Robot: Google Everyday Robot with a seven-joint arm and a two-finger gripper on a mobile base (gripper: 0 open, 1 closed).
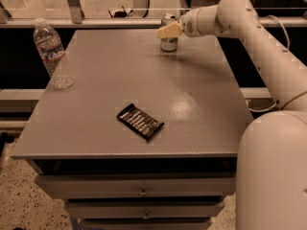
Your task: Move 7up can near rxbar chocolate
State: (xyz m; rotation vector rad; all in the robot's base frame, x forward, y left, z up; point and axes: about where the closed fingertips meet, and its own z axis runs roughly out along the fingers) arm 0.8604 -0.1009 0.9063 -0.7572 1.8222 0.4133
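The clear plastic water bottle (pixel 48 47) stands upright far to the left of, and beyond, the flat black rectangular rxbar chocolate wrapper (pixel 140 121). It plays no part in the task.

The rxbar chocolate lies flat on the grey metal table (pixel 201 104), towards the near edge. Its long axis runs diagonally from far-left to near-right.

The small silver-and-green 7up can (pixel 169 44) stands well beyond the rxbar chocolate and slightly to its right, close to the far edge of the table. The can is upright, with its long axis vertical and its top facing up.

The tan-tipped gripper (pixel 167 31) is at the upper body of the 7up can, on the side facing the rxbar chocolate. It cannot be told whether the gripper is spread or clamped on the can. The white arm (pixel 249 28) reaches in from the right, beyond the rxbar chocolate.

Step in hand, as judged: securing the 7up can before transport.

- Grip the can on its cylindrical wall, centred across its width, with the can axis vertical.
- Confirm a firm hold before lifting; a thin metal wall can slip or dent.
- Lift clear of the table, then travel towards the rxbar chocolate.
- Set the can down upright just beside the wrapper, not on it.
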